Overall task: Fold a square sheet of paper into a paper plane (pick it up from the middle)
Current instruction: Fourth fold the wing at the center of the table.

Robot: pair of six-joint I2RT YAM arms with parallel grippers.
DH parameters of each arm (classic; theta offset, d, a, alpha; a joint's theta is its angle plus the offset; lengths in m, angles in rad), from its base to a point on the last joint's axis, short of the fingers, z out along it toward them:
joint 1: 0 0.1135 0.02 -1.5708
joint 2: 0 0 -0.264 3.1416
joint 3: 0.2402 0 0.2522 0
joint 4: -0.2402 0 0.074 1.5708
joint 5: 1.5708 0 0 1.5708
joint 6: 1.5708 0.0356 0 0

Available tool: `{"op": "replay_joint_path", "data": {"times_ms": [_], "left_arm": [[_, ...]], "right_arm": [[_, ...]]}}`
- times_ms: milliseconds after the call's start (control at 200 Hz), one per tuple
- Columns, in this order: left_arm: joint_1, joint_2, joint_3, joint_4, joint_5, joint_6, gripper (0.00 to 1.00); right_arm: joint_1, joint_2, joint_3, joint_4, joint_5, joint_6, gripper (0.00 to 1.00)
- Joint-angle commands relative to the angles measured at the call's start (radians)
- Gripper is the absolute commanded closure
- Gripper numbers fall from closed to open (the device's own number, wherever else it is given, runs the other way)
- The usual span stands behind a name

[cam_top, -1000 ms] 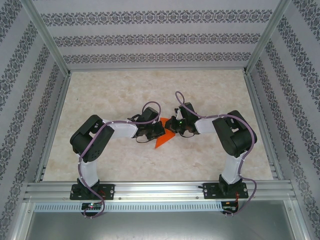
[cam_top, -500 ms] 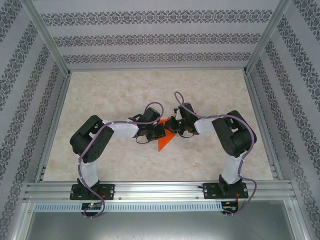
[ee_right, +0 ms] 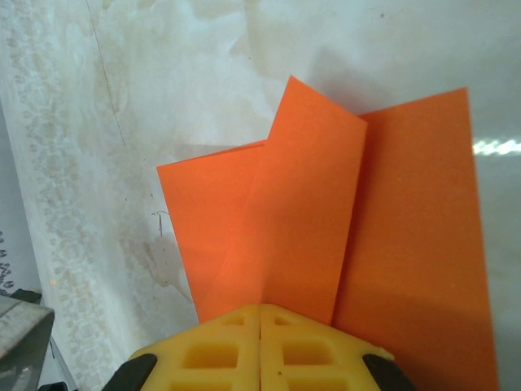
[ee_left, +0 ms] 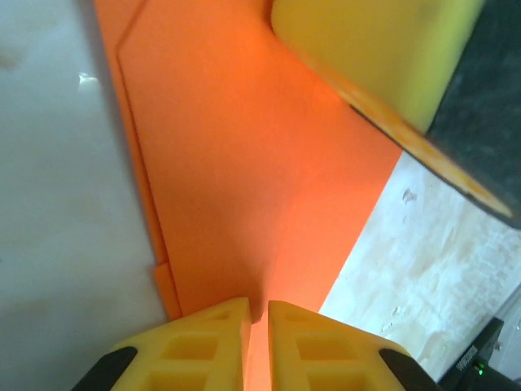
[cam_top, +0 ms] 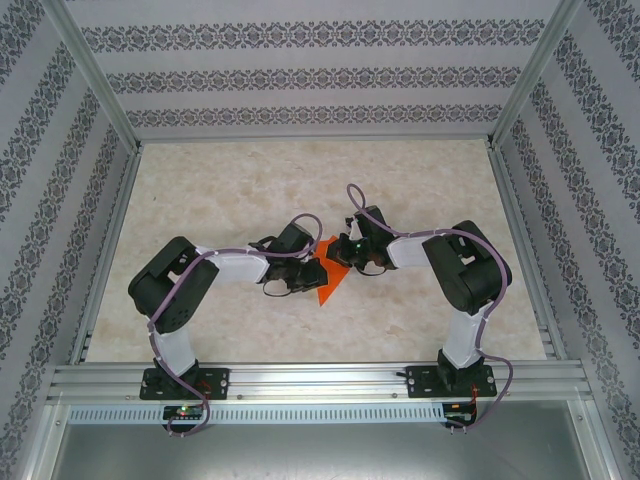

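Observation:
The square sheet of paper [cam_top: 327, 284], bright orange, is folded into a creased pointed shape at the table's middle, its tip toward the near edge. My left gripper [cam_top: 311, 271] meets it from the left and my right gripper [cam_top: 343, 257] from the right. In the left wrist view the yellow fingers [ee_left: 213, 342] of the left gripper [ee_left: 259, 308] are slightly apart over the paper [ee_left: 244, 163], with the right gripper's yellow finger [ee_left: 366, 49] close ahead. In the right wrist view the right gripper [ee_right: 260, 311] is shut on the folded paper [ee_right: 301, 212], whose layers overlap.
The marble-patterned table [cam_top: 250, 180] stretches open behind and to both sides of the arms. Patterned walls and aluminium posts enclose it, and a metal rail [cam_top: 320, 380] runs along the near edge by the arm bases.
The left arm has stretched, its elbow moving toward the near left. The left gripper and paper have shifted slightly toward the near edge. The right arm has barely moved.

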Motion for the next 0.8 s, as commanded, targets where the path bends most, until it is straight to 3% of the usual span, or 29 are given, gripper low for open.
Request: {"op": "replay_joint_path", "data": {"times_ms": [0,145,295,470,794], "left_arm": [[-0.032,-0.01,-0.03,-0.143,0.086,0.053,0.83],[-0.037,-0.057,-0.029,-0.162,0.045,0.06,0.84],[-0.037,-0.121,-0.014,-0.102,0.012,0.022,0.91],[-0.037,-0.093,0.023,-0.063,-0.009,0.004,0.94],[-0.049,0.027,0.001,-0.075,0.116,0.031,0.95]], "right_arm": [[0.001,0.07,-0.026,-0.107,0.118,-0.025,0.93],[0.003,0.066,-0.026,-0.11,0.119,-0.027,0.93],[0.008,0.066,-0.026,-0.11,0.118,-0.026,0.93],[0.009,0.066,-0.027,-0.109,0.118,-0.025,0.93],[0.012,0.067,-0.027,-0.119,0.126,-0.027,0.93]]}}
